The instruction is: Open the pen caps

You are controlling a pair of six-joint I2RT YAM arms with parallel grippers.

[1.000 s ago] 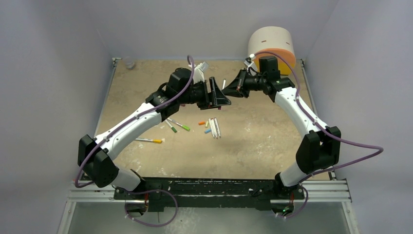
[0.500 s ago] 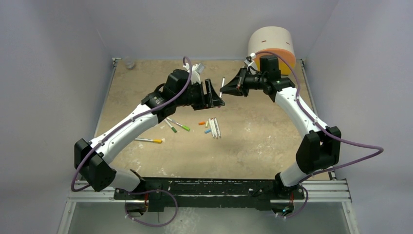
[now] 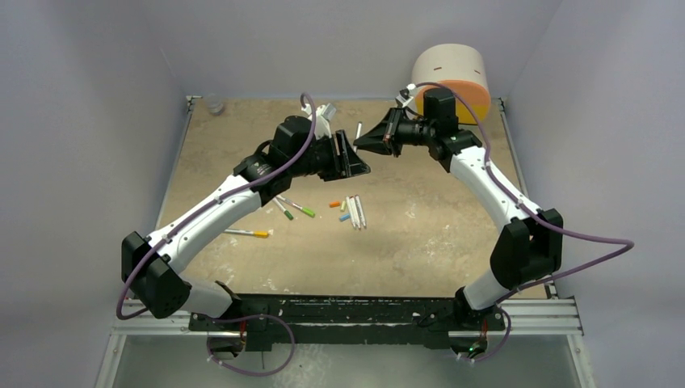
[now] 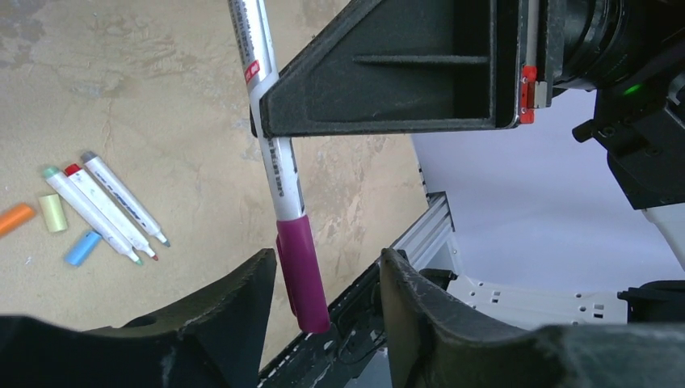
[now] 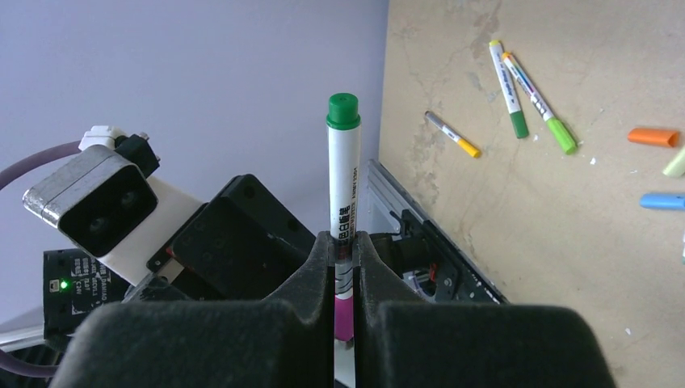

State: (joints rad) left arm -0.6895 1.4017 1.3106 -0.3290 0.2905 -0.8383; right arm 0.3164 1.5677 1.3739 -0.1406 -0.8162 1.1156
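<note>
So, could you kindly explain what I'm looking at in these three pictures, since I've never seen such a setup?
These are two robot arms bolted at a table's near edge. One picture looks down from above; the other two come from cameras on each wrist. The right gripper is shut on a white pen, held in the air. The pen has a green end up and a magenta cap down. The left gripper has open fingers on either side of that cap, not visibly touching it. On the table lie more pens and loose caps. A round cream-and-orange unit stands at the far right corner.
</note>
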